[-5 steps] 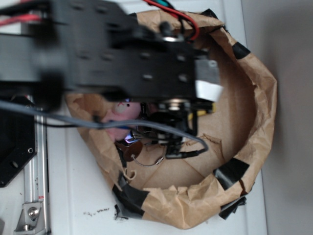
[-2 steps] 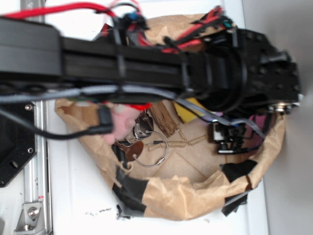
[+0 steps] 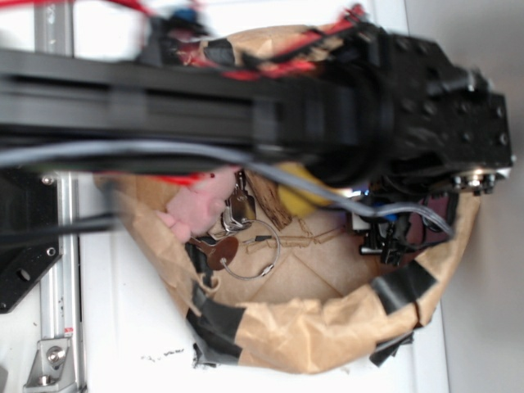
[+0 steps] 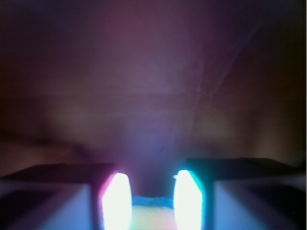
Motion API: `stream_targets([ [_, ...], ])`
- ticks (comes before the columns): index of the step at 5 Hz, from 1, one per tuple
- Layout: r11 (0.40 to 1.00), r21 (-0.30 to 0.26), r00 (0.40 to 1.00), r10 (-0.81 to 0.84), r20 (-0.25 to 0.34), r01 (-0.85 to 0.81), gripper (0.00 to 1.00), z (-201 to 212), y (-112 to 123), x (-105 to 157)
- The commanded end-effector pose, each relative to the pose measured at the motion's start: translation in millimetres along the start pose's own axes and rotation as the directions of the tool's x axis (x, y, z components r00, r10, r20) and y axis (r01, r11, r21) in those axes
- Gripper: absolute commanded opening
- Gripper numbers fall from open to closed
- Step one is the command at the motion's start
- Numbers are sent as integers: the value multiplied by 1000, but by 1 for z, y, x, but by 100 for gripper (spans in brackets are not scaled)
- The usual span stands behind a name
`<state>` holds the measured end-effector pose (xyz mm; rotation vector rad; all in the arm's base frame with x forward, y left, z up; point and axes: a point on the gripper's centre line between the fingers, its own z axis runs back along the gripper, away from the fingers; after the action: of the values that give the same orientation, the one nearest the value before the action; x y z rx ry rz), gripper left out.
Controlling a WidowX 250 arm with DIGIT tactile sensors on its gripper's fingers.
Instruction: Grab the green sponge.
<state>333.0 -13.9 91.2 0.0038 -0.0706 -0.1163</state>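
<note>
The black arm stretches flat across the frame from nine o'clock toward three, its wrist over the paper bowl's three o'clock rim. The gripper points down — fingers narrowly apart with nothing between them. The green sponge — yellow — lies near the bowl's centre, half under the arm

The sponge shows yellow under the black arm, which carries red wires and a grey cable. The plush bunny is pink. The paper bowl is tan brown, patched with black tape. A wood piece is brown and streaked, the key tag dark reddish brown on a silver ring. The table is white.
</note>
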Motion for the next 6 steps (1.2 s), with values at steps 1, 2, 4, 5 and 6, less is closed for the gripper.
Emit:
stream_targets([
  [1, 999, -17, 991, -48, 126, 51, 0, 111, -6, -22],
  [2, 999, -23, 986, -21, 168, 26, 100, 121, -9, -33],
  [4, 993, -31, 980, 119, 161, -115, 100, 32, 0, -40],
  [5, 998, -15, 990, 55, 129, -54, 100, -18, -9, -32],
  [6, 1000, -17, 997, 24, 67, -23, 100, -48, -23, -20],
])
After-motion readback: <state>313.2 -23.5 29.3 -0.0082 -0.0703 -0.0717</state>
